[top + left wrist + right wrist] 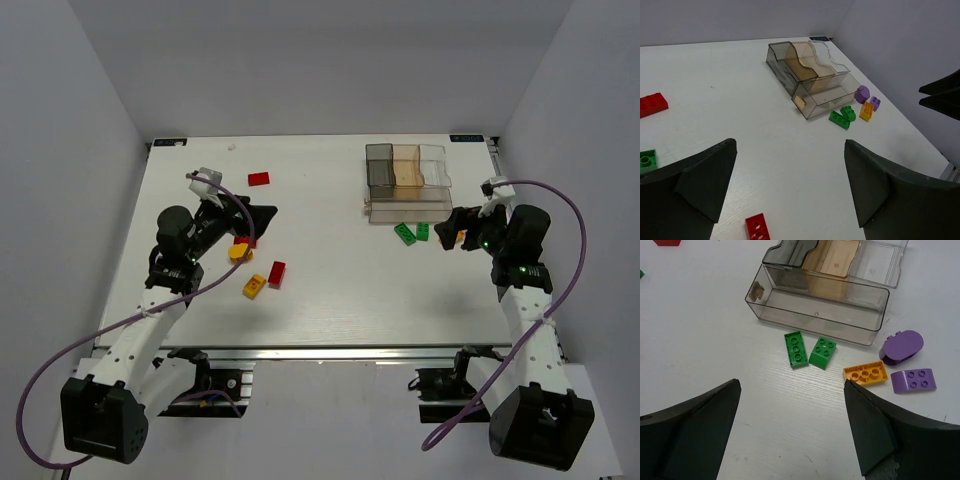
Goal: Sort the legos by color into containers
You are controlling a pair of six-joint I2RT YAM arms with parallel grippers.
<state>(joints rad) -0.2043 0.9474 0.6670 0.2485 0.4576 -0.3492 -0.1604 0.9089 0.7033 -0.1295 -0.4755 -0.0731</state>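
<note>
The right claw (790, 425) stands wide, with nothing in it. Just ahead of it on the white table (715, 340) lie a flat green brick (796, 348) and a sloped green brick (822, 352), side by side. Ahead to its right are an orange brick (866, 373), a rounded purple piece (901, 346) and a low purple brick (913, 380). Beyond them stands the clear organizer (820, 315), with its shallow front tray nearest the claw. Behind the tray are three bins in a row: smoky grey, amber and clear. The frame cuts off their far edge.

The left claw (790, 185) is likewise wide and empty. A red brick (757, 227) lies just below it, between its fingers. A green brick (647, 160) at its left finger is partly cut off, and another red brick (652, 104) lies farther ahead to the left. In the overhead view a yellow brick (254, 286) lies off to this claw's right, and a rounded yellow piece (240, 251) is half hidden under the arm.
</note>
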